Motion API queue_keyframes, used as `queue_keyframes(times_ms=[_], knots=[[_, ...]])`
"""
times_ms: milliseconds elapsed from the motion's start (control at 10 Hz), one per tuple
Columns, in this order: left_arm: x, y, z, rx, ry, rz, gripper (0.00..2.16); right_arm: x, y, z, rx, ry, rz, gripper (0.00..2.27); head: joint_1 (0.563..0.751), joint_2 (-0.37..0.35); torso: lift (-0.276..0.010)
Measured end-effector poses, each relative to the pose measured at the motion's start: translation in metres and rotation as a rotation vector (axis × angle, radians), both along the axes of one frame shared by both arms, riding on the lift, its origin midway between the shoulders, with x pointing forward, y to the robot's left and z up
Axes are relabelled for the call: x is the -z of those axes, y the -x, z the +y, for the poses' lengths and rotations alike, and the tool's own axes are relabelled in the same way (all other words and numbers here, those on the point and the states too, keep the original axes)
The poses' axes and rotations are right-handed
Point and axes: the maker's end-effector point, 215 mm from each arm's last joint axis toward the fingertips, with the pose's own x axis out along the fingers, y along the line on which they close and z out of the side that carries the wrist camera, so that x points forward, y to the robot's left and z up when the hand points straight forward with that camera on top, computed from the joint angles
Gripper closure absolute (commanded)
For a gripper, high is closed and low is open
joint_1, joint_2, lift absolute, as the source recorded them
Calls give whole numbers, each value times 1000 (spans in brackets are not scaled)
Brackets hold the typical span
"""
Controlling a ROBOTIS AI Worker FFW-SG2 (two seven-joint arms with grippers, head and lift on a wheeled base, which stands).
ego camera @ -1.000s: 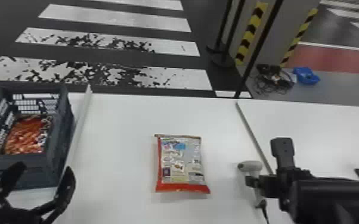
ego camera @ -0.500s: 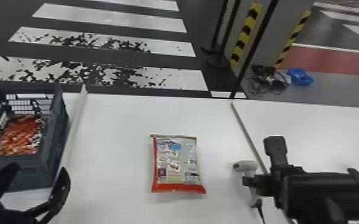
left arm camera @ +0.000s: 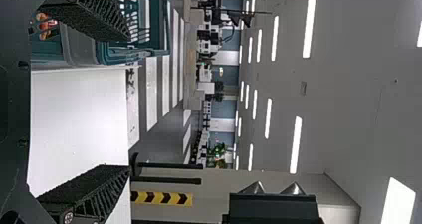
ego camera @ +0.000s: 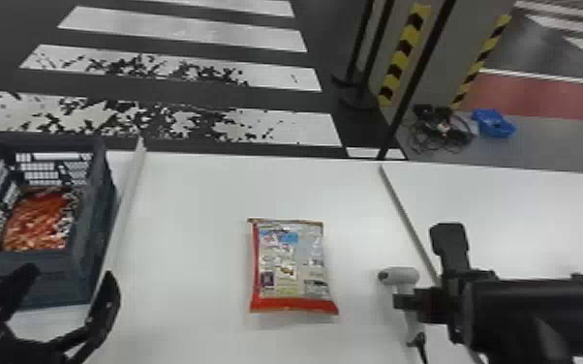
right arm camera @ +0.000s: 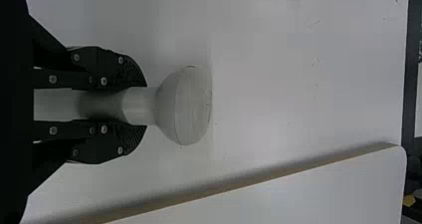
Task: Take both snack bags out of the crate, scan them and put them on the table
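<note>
In the head view my left gripper (ego camera: pixel 65 300) is open with nothing between its fingers, at the near side of the dark crate (ego camera: pixel 75 266). One red snack bag (ego camera: pixel 36 220) lies inside that crate. The other snack bag (ego camera: pixel 290 264) lies flat on the middle of the table. My right gripper (ego camera: pixel 404 302) is shut on the white scanner (ego camera: pixel 404 276), right of that bag. In the left wrist view the left gripper (left arm camera: pixel 127 102) has its fingers wide apart, with the crate (left arm camera: pixel 82 47) beside one. In the right wrist view the right gripper (right arm camera: pixel 134 106) clasps the scanner (right arm camera: pixel 186 106).
The white table (ego camera: pixel 193 203) has a raised strip (ego camera: pixel 128 203) beside the crate and a board edge (ego camera: pixel 406 218) near the right arm. Beyond the table stand dark posts (ego camera: pixel 414 82). Cables (ego camera: pixel 438 128) and a blue item (ego camera: pixel 493 123) lie on the floor.
The head view has shifted slightly, and its contents with it. My left gripper stays open near the crate, and the right one still holds the scanner.
</note>
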Motion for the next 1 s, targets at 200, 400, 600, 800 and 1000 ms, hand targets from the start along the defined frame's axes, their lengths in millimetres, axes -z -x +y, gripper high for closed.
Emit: queue_keyframes(times_ms=[200, 400, 600, 800, 1000], knots=[[0, 0, 0, -1, 1, -1, 80, -12, 0, 8, 11, -17, 8, 2240, 695, -190, -95], [0, 0, 0, 0, 2, -1, 80, -23, 1, 19, 9, -31, 10, 2243, 695, -174, -95], [0, 0, -2, 2, 2, 1, 80, -29, -1, 38, -14, -47, 7, 2243, 695, -153, -95], [0, 0, -2, 3, 2, 2, 80, -35, -1, 66, -41, -82, 11, 2243, 695, -121, -95], [1, 0, -2, 3, 1, 2, 80, -53, -13, 94, -79, -99, -30, 2243, 695, -75, -95]])
